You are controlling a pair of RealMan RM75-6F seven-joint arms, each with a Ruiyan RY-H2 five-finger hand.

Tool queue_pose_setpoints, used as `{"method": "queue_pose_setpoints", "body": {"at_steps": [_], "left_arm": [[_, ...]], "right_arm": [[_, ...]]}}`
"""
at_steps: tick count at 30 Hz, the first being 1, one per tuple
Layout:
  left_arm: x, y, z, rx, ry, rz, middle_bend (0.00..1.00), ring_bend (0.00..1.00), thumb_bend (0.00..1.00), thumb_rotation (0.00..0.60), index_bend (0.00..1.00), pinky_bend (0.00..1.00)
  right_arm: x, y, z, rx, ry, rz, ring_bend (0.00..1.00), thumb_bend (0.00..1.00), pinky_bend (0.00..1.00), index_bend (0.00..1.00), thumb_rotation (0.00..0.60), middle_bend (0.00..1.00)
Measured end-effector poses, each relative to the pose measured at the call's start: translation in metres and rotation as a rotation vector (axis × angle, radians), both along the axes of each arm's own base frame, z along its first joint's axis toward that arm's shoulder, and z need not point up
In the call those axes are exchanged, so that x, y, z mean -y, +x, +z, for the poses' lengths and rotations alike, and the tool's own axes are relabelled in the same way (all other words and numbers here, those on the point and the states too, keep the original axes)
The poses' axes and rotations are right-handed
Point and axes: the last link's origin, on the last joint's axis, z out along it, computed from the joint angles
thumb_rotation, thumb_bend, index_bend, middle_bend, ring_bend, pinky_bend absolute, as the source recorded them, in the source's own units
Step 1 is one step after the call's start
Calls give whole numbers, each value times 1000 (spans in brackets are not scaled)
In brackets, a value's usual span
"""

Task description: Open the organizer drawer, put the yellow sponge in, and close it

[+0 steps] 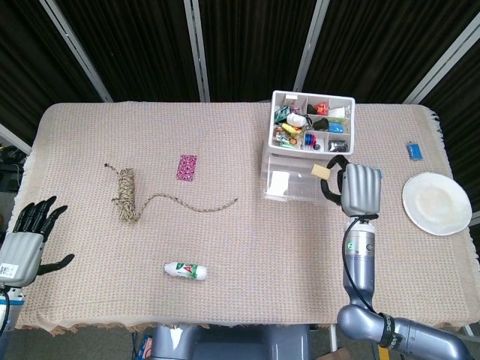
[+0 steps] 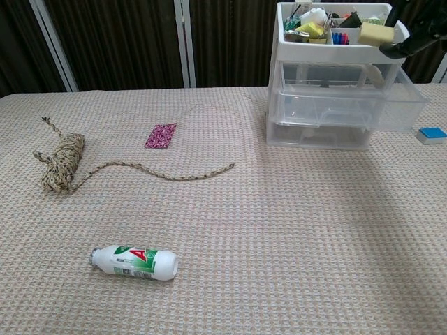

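The organizer [image 1: 310,146] stands at the table's [image 1: 247,247] far right; rope [image 1: 127,195] lies far left, a bottle [image 1: 185,271] nearer front, a plate [image 1: 436,203] right.

Red "A" on bottle [image 2: 135,262] label

In the chest view the right hand [image 2: 418,38] above the organizer [image 2: 335,77] is cut off by the frame's edge, only dark fingertips showing beside the yellow sponge [image 2: 378,32], while the tray's small items blur together.
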Motion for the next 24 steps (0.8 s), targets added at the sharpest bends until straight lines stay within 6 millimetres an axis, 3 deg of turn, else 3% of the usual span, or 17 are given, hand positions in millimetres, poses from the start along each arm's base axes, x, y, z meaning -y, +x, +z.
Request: {"method": "queue_pose_setpoints", "body": {"at_steps": [9,13,19,24], "left_arm": [[0,0,0,-2,1,0,0,0,179,600,123,0],[0,0,0,-2,3,0,0,0,179,600,124,0],[0,0,0,0,5,0,0,0,178,600,123,0],[0,1,0,1,8,-1,0,0,179,600,123,0]], "right_arm": [[6,-5,1,-31,5,-20,899,204,697,290,600,900],[1,-5,1,-30,6,-3,831,203,674,289,600,830],[-12,-2,0,-32,-3,74,574,200,552,330,600,599],[-33,-2,-7,-81,2,191,257,201,443,331,600,329]]}}
